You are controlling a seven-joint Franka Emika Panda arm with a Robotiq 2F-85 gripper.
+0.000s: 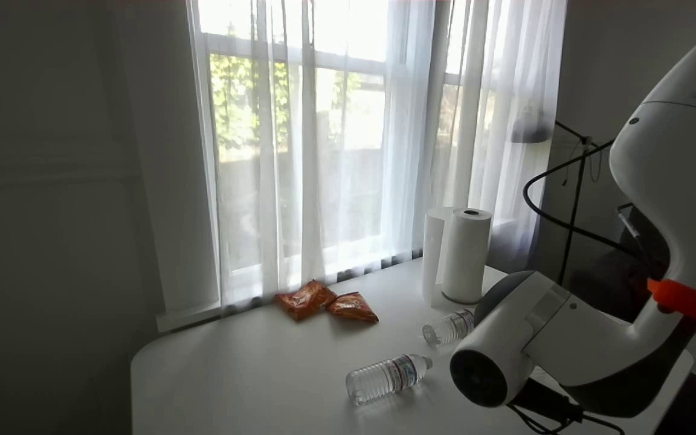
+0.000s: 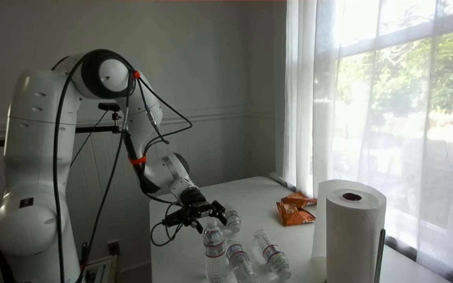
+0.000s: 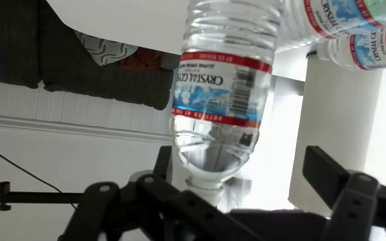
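Note:
A clear water bottle [image 2: 214,251] with a red-edged label stands upright on the table, its white cap up between the fingers of my gripper [image 2: 212,224]. In the wrist view the same bottle [image 3: 223,87] appears neck down, nearer the left finger than the right. My gripper [image 3: 243,165] is spread wide, with a broad gap before the right-hand pad [image 3: 325,174]. Whether the left-hand finger touches the bottle I cannot tell. More bottles lie on their sides nearby: one [image 2: 241,262] right beside it, another [image 2: 271,253] farther right, a third [image 2: 232,220] behind. The arm hides the upright bottle in an exterior view.
A paper towel roll [image 1: 467,260] [image 2: 354,232] stands on the white table [image 1: 251,374] near the curtained window. Two orange snack bags [image 1: 307,300] [image 2: 295,214] lie by the window edge. Cables hang beside the gripper, and a dark sofa [image 3: 106,80] is past the table.

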